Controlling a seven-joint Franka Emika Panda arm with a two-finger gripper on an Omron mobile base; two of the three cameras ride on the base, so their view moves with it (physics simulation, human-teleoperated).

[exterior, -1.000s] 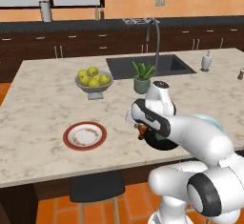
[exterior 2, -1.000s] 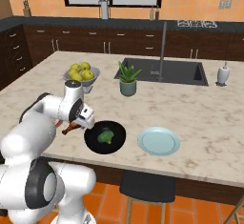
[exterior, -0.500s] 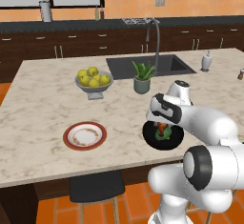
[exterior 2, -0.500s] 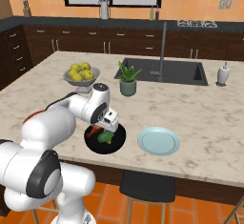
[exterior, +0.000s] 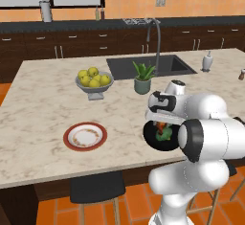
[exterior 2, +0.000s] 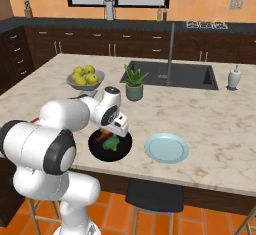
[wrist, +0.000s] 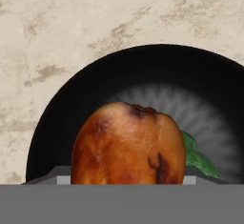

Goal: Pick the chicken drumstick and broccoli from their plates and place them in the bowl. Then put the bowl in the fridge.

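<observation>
Near the counter's front edge, the gripper (exterior 2: 108, 133) is hanging over the black bowl (wrist: 71, 94), holding the chicken drumstick (wrist: 127, 144) above the broccoli (wrist: 198, 156).

A: Home kitchen, folks: marble island (exterior: 43, 99), sink (exterior: 167, 65) with tall faucet (exterior: 154, 33) set in it.
B: Dark cabinets (exterior 2: 75, 46) beyond the sink, fruit bowl (exterior: 94, 83) left of it.

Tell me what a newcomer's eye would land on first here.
The big white arm bends low over the black bowl near the counter's front edge, its gripper carrying the chicken drumstick just above the broccoli already in the bowl. Beside it the blue-green plate sits bare.
</observation>
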